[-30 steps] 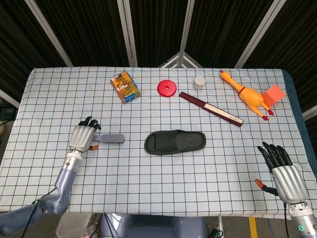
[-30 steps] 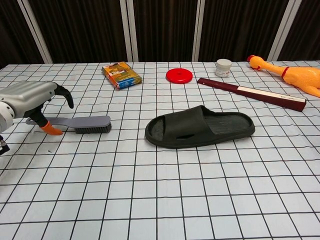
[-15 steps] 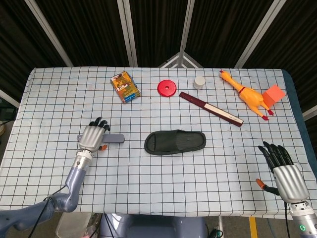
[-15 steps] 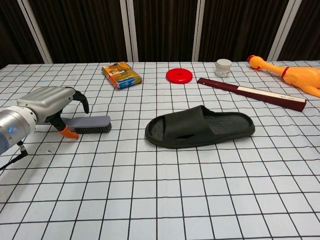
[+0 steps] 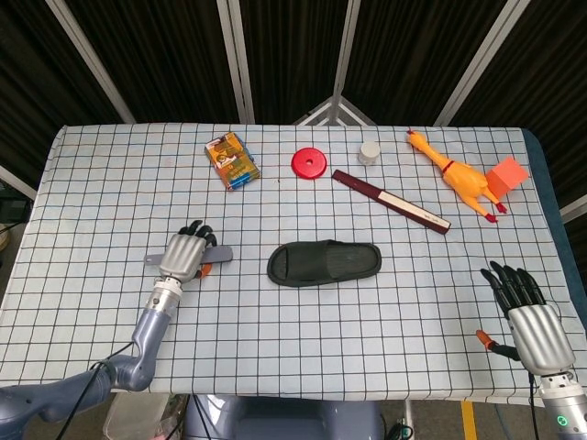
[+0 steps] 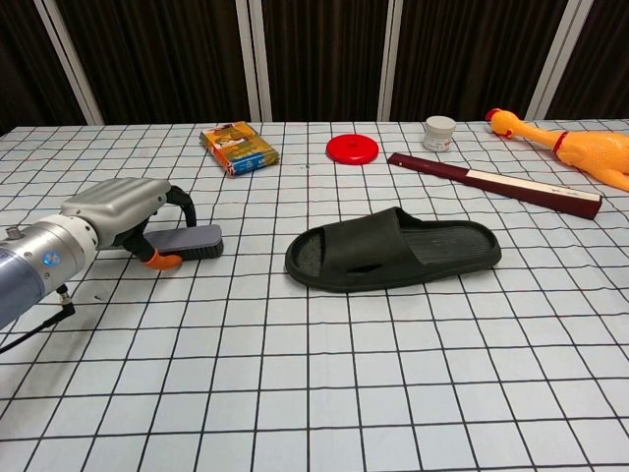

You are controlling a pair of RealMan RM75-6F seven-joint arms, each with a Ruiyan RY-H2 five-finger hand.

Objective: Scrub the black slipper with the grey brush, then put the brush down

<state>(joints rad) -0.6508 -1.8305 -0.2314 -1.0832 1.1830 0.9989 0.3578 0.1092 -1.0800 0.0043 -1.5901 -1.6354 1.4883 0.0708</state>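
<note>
Grey brush (image 6: 193, 240) lies at 9 o'clock from the black slipper (image 6: 395, 250); left hand (image 6: 123, 207) arches over it, grasp unclear. Right hand (image 5: 532, 323) is released.

Checked tablecloth table (image 5: 92, 174), black slipper (image 5: 324, 262) near its middle, grey brush (image 6: 192, 239) at left, snack packet (image 5: 231, 160), red disc (image 5: 310, 163), white jar (image 5: 369, 151), maroon folded fan (image 5: 391, 201), rubber chicken (image 5: 456, 174), orange block (image 5: 507, 173)

Head view: high, looking steeply down, whole counter (image 5: 92, 183) visible. Chest view: low, near, facing forward. Both share the black slipper (image 5: 323, 263).
</note>
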